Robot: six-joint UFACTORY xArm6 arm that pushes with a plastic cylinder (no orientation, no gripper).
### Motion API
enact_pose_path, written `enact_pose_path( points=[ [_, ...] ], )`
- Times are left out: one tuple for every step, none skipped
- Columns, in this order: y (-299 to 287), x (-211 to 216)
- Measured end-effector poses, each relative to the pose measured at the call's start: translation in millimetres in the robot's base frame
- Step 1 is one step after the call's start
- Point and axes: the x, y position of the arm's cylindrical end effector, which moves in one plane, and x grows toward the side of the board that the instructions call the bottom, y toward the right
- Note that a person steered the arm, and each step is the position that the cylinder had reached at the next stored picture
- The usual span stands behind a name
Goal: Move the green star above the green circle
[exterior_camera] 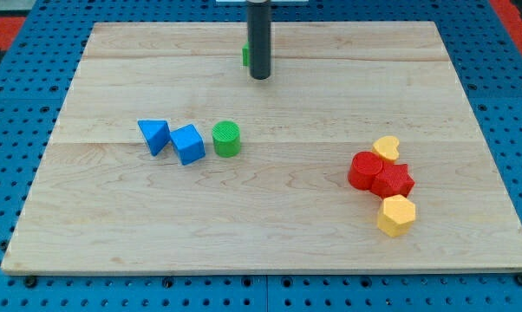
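The green circle [226, 139] stands on the wooden board left of centre. The green star [244, 55] is near the view's top, mostly hidden behind my dark rod; only a green sliver shows at the rod's left side. My tip [259, 76] rests on the board just right of and in front of the star, touching or nearly touching it. The star lies above the circle in the view, slightly to its right.
A blue triangle [154, 135] and a blue cube [188, 144] sit just left of the green circle. At the view's right are a yellow heart [387, 147], a red cylinder [363, 169], a red star [394, 180] and a yellow hexagon [396, 215], clustered together.
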Motion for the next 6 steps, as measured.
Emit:
enact_pose_path(
  points=[
    [1, -35],
    [-35, -56],
    [-35, -50],
    [20, -49],
    [-3, -97],
    [-50, -104]
  ],
)
